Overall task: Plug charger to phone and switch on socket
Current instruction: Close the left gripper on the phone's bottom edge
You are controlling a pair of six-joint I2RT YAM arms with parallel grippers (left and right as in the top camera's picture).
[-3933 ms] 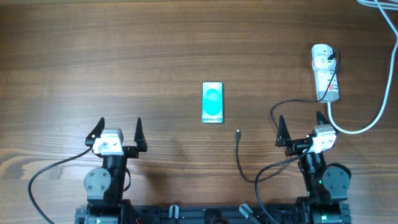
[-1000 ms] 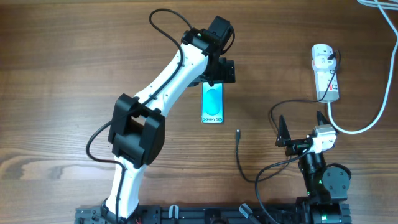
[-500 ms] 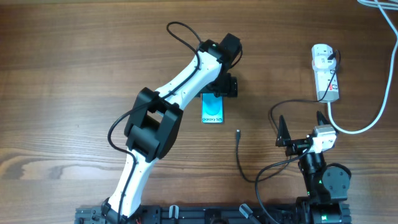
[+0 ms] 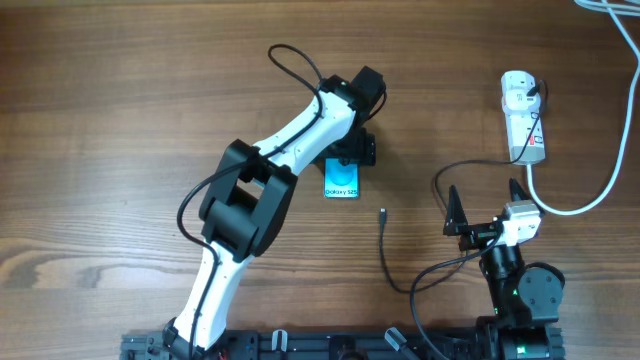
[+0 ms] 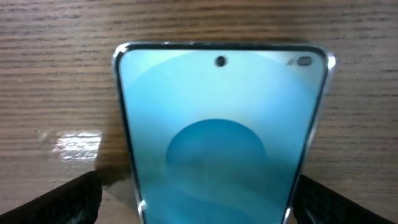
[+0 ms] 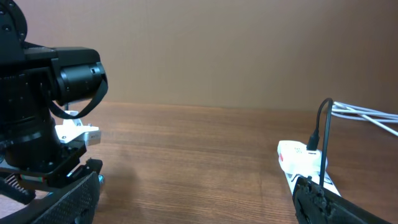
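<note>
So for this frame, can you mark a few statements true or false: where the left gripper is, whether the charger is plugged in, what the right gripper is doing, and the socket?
1. The left gripper is over the far end of the phone, jaws open. True.
2. The charger is plugged into the phone. False: its connector lies on the table, apart from the phone.
3. The right gripper holds the charger. False: it is open and empty, near its base.
4. A black plug sits in the socket. True.
5. The phone lies screen up. True.
</note>
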